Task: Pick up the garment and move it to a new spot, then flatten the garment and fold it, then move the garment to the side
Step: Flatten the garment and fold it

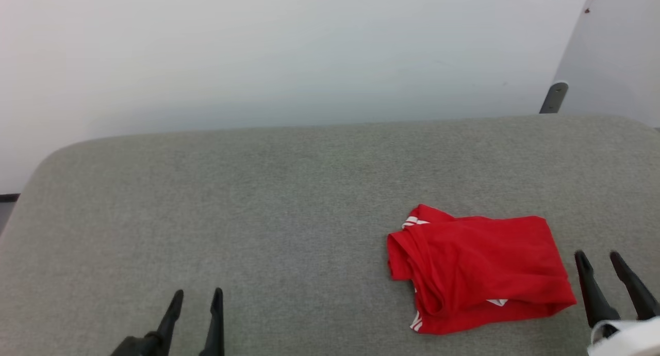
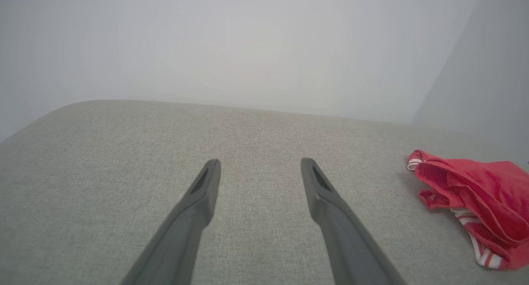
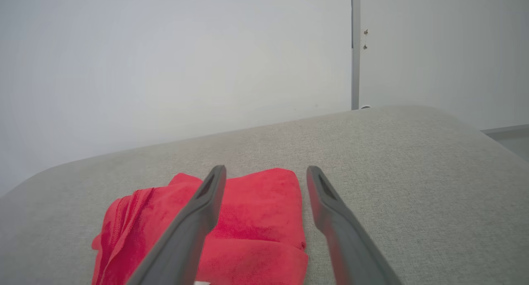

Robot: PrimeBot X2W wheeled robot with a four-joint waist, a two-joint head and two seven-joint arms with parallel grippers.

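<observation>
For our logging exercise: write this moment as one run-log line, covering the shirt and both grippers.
shirt: loosely folded, on table | left gripper: jaws open, empty | right gripper: jaws open, empty, beside shirt

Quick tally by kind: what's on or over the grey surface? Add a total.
red garment: 1
grippers: 2, the left gripper and the right gripper, both open and empty
grey padded surface: 1
Total: 4

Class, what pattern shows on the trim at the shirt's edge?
Red-and-white stripes on the trim, clearest in the left wrist view.
</observation>
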